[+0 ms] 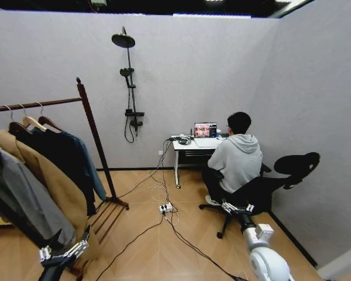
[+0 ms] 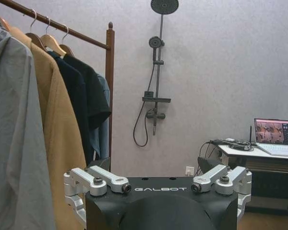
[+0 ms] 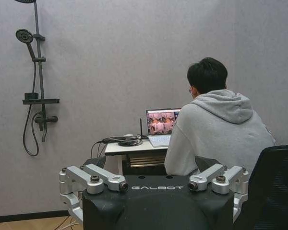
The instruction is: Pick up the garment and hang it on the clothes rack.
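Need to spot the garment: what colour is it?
Dark teal garment, best in the left wrist view.

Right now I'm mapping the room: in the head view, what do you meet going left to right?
Clothes rack with hanging garments → wall shower → desk → laptop → seated person → black chair.

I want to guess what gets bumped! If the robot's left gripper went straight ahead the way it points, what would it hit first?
Probably the wall with the shower fixture. The left gripper, jaws open, aims past the clothes rack post, with the hanging clothes off to one side. Depth is hard to judge, but nothing nearer seems to block it.
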Available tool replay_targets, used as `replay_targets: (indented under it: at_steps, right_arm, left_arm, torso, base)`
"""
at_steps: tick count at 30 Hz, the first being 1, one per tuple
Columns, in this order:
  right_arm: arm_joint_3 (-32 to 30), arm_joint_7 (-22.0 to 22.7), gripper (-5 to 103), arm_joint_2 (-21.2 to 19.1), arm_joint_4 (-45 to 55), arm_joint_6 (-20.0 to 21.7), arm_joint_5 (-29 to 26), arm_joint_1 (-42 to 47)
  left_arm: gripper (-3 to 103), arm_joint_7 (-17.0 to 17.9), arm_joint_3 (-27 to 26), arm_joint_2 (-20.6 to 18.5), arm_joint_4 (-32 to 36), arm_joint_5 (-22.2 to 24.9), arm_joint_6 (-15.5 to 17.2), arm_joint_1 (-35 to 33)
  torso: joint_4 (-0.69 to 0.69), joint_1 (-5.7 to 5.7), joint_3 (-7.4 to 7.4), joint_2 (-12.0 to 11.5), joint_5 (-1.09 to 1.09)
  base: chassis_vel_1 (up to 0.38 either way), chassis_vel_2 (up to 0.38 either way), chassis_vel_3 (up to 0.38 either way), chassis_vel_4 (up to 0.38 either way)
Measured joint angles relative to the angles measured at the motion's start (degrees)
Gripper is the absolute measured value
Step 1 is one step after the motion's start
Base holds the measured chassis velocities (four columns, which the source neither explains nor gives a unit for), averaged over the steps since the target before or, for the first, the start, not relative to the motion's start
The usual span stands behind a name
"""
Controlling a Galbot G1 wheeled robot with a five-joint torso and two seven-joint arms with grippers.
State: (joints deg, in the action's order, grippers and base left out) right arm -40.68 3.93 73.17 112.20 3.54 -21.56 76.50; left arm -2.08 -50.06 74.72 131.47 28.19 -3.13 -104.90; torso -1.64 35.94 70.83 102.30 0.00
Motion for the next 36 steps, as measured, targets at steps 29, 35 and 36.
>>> replay_targets:
  at_steps: [29,35,36]
  right_arm:
    - [0.26,0.0,100,0.56,0.01,-0.39,1.05,0.11]
    - [0.59,0.01,100,0.72,-0.1,-0.32,1.38,0.01]
    - [0.62,0.0,100,0.73,-0.18,-0.32,1.45,-0.02]
  left_arm:
    - [100,0.0,0.0,0.0,0.0,0.0,0.0,0.0]
    - [100,-0.01,0.0,0.0,0.0,0.0,0.0,0.0]
    - [100,-0.01,0.0,0.0,0.0,0.0,0.0,0.0]
  torso:
    - [-0.02,0.0,0.0,0.0,0.0]
    - [0.0,-0.01,0.0,0.0,0.0]
    - [0.0,0.0,0.0,0.0,0.0]
  base:
    - [0.145,-0.174,-0.176,0.149]
    - [0.15,-0.191,-0.153,0.146]
    - [0.169,-0.173,-0.163,0.172]
